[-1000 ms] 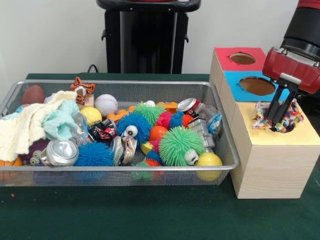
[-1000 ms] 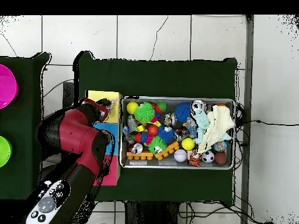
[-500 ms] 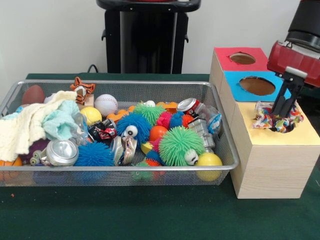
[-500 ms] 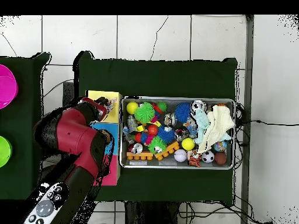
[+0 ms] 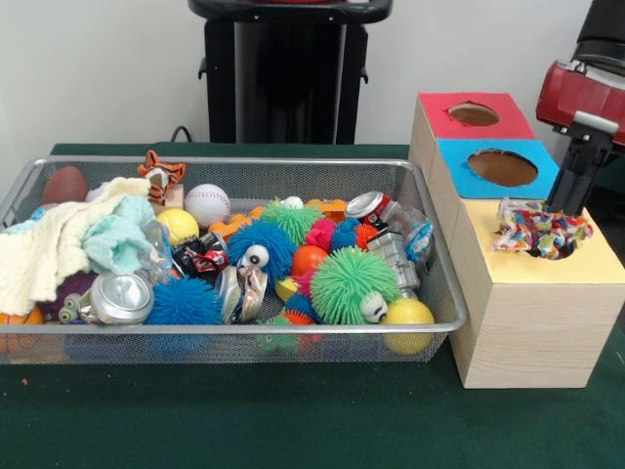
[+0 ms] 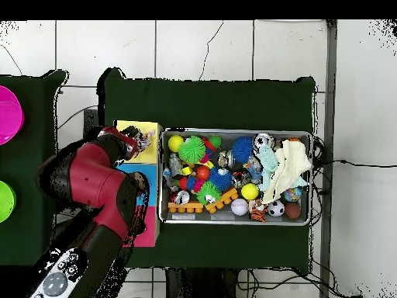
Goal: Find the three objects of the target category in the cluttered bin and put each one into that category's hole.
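Over the yellow end of the wooden sorting box (image 5: 532,303) my gripper (image 5: 564,200) hangs, just at 1 o'clock of the yellow panel's hole, its dark fingers close together with nothing between them, so it looks closed and empty. Right below it the multicoloured rope toy (image 5: 540,233) sits draped on the rim of that hole, partly sunk in, partly spread over the panel toward 9 o'clock. At 12 o'clock from there I see the blue hole (image 5: 502,167) and beyond it the red hole (image 5: 474,114). Off at 9 o'clock the wire bin (image 5: 225,337) is packed: spiky green ball (image 5: 348,281), blue spiky ball (image 5: 256,244), baseball (image 5: 207,204), crushed can (image 5: 119,298), cream cloth (image 5: 54,249), yellow ball (image 5: 407,315).
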